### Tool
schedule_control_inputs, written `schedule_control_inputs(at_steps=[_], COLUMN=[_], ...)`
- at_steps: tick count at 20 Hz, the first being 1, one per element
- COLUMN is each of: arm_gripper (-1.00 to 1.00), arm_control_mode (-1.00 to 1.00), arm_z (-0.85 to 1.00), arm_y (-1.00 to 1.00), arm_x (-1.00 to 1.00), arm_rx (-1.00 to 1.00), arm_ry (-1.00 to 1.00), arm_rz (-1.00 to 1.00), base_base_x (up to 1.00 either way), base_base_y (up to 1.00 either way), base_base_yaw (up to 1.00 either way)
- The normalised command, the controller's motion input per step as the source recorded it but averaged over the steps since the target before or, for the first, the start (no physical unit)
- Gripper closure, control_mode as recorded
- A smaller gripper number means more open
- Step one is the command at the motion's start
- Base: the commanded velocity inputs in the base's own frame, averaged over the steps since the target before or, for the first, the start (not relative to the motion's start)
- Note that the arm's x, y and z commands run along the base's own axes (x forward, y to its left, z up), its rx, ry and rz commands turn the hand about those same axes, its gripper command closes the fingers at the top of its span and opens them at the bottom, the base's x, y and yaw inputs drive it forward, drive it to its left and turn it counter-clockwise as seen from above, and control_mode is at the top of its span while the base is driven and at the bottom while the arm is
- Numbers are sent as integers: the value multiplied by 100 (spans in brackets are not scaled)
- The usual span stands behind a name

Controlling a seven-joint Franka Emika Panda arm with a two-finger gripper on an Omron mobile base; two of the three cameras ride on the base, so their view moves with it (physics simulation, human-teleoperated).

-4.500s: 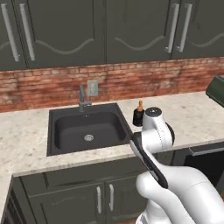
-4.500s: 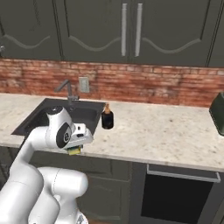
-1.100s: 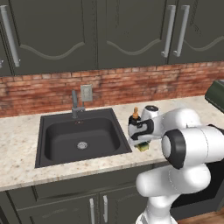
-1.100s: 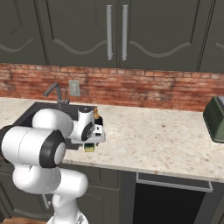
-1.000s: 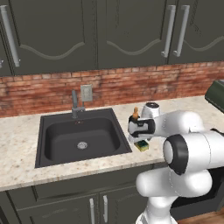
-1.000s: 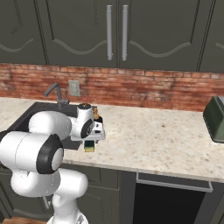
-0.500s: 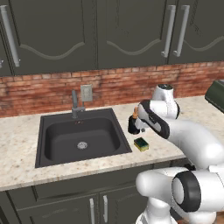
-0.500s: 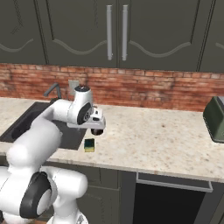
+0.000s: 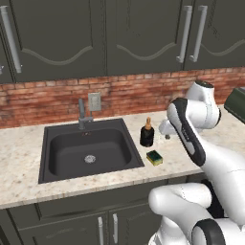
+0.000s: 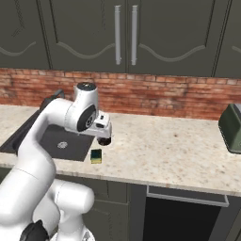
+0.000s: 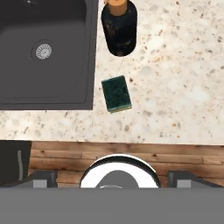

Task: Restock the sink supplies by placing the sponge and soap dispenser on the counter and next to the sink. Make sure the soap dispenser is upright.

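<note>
The sponge (image 9: 154, 157) lies flat on the beige counter (image 9: 19, 172), green scrub side up, just right of the sink (image 9: 88, 149) near the counter's front edge. The black soap dispenser (image 9: 147, 134) stands upright right behind it, orange pump on top. In the hand view, the sponge (image 11: 116, 93) and dispenser (image 11: 119, 28) sit beside the sink (image 11: 43, 52) on the counter (image 11: 179, 83). My gripper (image 9: 165, 130) hangs above them, open, with nothing between its wide-apart fingertips (image 11: 43, 177). From the right base view the gripper (image 10: 101, 134) covers most of the dispenser, above the sponge (image 10: 96, 156).
A grey faucet (image 9: 82, 115) stands behind the basin against the brick wall. A dark green appliance (image 10: 231, 127) sits at the counter's far right. Dark upper cabinets (image 9: 119, 33) hang overhead. Wooden floor (image 11: 175, 153) shows below the counter's front edge.
My gripper has let go of the sponge on the counter beside the sink and risen away from it. The dispenser has not moved. The base shifted sideways before that.
</note>
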Motion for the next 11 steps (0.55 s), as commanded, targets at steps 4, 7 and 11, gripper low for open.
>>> schedule_control_inputs(at_steps=[4,7,11], arm_gripper=[-100,-100,-100], arm_control_mode=[-100,-100,-100], arm_z=[3,0,0], arm_y=[43,69,50], arm_x=[-31,-12,-1], arm_rx=[0,0,0], arm_ry=[0,3,1], arm_rz=[-7,-7,-5], base_base_x=[0,0,0], base_base_y=[0,0,0], base_base_yaw=[0,0,0])
